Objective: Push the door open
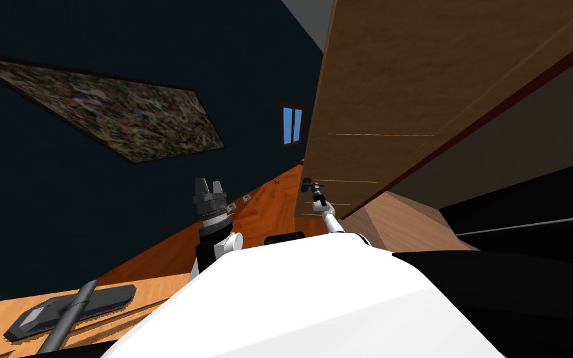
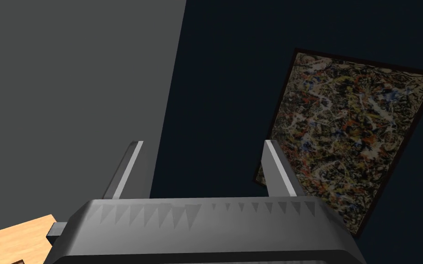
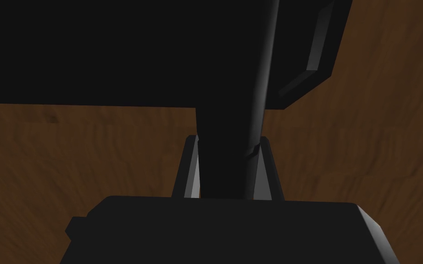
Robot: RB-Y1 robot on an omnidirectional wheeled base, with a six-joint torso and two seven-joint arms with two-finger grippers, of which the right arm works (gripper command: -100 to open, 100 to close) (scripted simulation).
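The brown, wood-grained door (image 1: 403,81) fills the head view from 12 to 3 o'clock, with its near edge running down past the middle. Low at 8 o'clock, a flat dark grey door handle with a grey bar is fixed on a light wood door panel. At 10 o'clock a wide speckled painting in a dark frame (image 1: 111,112) hangs on the dark blue wall (image 1: 43,205). The left tool (image 1: 209,184) stands upright just left of centre, apart from the door, its two blades parted with nothing between them. A small window with blue panes (image 1: 291,124) sits at 12 o'clock from the centre. The right tool (image 1: 318,195) is at the door's dark lever handle (image 1: 307,184), at 5 o'clock from it. Its blades press both sides of the handle's stem, with the door's wood close behind.
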